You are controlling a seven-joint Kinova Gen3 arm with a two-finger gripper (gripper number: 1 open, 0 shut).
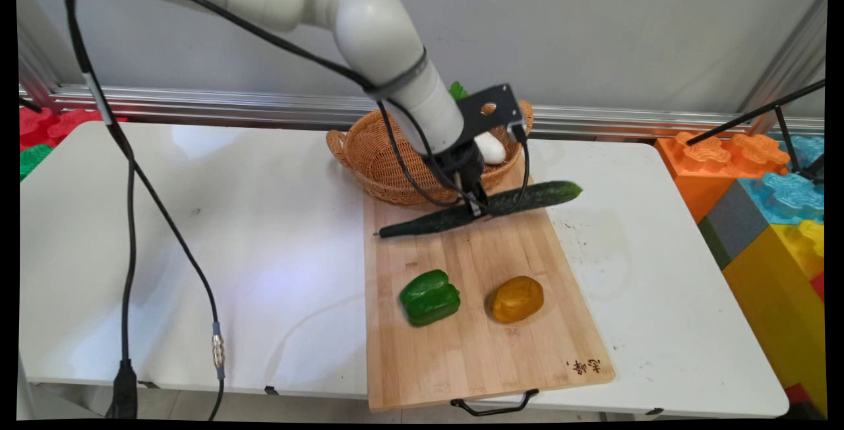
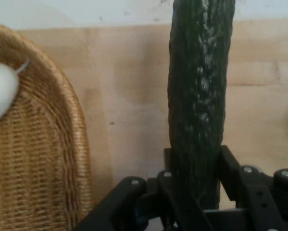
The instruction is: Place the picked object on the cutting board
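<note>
Across the centre of the main view, a white table (image 1: 198, 232) bearing a long wooden board (image 1: 475, 324), with a woven basket (image 1: 382, 159) at the board's upper end holding a white egg-like thing (image 1: 491, 148). Just below the basket, a long, dark green, bumpy-skinned cucumber (image 1: 527, 198), lying slantwise with its right end past the board's edge, pinched near its middle by the black gripper (image 1: 476, 209). Lower on the board, a glossy green pepper (image 1: 429, 297) and, beside it on the right, a brownish-yellow potato (image 1: 516, 299).

The arm hides part of the basket (image 1: 369, 153) and most of a white thing (image 1: 491, 148) and a green thing (image 1: 457, 91) in it. In the hand view, the cucumber (image 2: 199, 96) runs off the top edge, and its lower end sits between the hand's (image 2: 194, 192) fingertips. The counter's (image 1: 198, 232) near edge is in sight in the main view.
</note>
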